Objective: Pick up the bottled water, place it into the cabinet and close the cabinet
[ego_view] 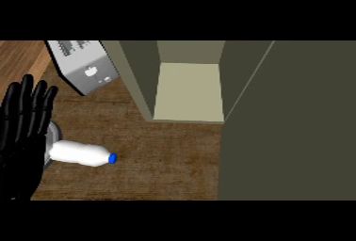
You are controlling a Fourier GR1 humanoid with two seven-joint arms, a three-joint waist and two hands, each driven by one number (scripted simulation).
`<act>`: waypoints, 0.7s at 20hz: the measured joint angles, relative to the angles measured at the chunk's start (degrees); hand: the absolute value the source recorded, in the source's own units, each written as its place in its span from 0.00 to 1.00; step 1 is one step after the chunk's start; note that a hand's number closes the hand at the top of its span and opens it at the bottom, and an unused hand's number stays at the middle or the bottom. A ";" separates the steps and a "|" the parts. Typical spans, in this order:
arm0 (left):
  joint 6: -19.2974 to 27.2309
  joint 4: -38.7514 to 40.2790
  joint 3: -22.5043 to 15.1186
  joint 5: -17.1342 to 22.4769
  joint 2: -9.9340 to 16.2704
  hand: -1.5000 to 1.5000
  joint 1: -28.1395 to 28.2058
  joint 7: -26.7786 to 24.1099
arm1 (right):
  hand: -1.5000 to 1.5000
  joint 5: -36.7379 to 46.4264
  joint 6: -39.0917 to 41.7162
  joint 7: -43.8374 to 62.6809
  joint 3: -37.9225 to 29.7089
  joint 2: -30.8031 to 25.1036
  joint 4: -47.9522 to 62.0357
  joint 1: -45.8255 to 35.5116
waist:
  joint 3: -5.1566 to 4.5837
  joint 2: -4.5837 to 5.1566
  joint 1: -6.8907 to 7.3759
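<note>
Right, I'm looking down at the counter [173, 155] and the bottled water [82, 153] lies on its side at the left, blue cap [112, 159] pointing right toward the open cabinet [188, 89]. Its base end sits just beside, maybe partly over, a grey round thing [52, 129] I can't identify. My left hand [24, 136] shows at the left edge, fingers straight and spread, holding nothing, with the bottle's base touching or just behind it. I can't see my right hand at all.

The step in hand, as I judge it, is the pickup. I'd wrap around the white body near its middle, not the tapered neck, since a lying bottle will likely roll if nudged from 1 side. Then I'd stand it upright before carrying it onto the pale shelf [189, 92], keeping clear of the door [292, 122], which stands open at the right.

Counted: 1 bottle, 1 cap, 1 cabinet with 1 open door, 1 hand in view, 1 grey appliance [87, 66] at the back left, 1 grey round thing.
</note>
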 measured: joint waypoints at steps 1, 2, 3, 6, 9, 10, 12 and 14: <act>-0.22 0.44 -1.31 -2.65 0.52 0.00 0.73 -1.02 | 0.00 0.24 -0.04 0.15 0.19 0.05 0.34 -0.16 | 0.09 -0.02 -0.34; -1.20 0.67 -2.88 -5.78 2.09 0.00 1.60 -1.74 | 0.00 0.23 0.21 0.32 0.16 -0.21 0.20 0.39 | 0.18 -0.07 -0.78; -2.50 1.15 -4.34 -9.38 4.42 0.00 2.17 -2.32 | 0.00 0.22 0.46 0.59 0.26 -0.43 0.08 0.77 | 0.31 -0.11 -1.28; -6.83 2.81 -8.70 -20.85 12.77 0.00 3.09 -3.20 | 0.00 0.32 0.86 1.39 0.44 -0.82 0.21 2.06 | 0.92 -0.13 -3.13; -7.41 6.29 -13.50 -32.08 17.14 0.00 6.05 -1.88 | 0.00 -2.24 2.49 3.18 2.31 -0.13 0.36 4.26 | 0.94 -0.09 -3.36; -6.83 7.50 -15.50 -35.91 17.77 0.00 7.14 -1.45 | 0.00 -3.09 2.94 3.75 2.70 -0.02 0.04 4.90 | 0.87 -0.18 -3.42; -4.57 9.72 -20.07 -43.42 17.83 0.00 9.67 -0.62 | 0.00 -4.54 3.72 5.09 3.53 0.06 -1.15 6.68 | 0.70 -0.47 -3.44; -1.44 12.10 -25.04 -50.98 16.77 0.00 12.06 0.69 | 0.00 -5.95 4.56 6.19 3.64 -0.38 -2.90 8.74 | 0.60 -0.66 -3.50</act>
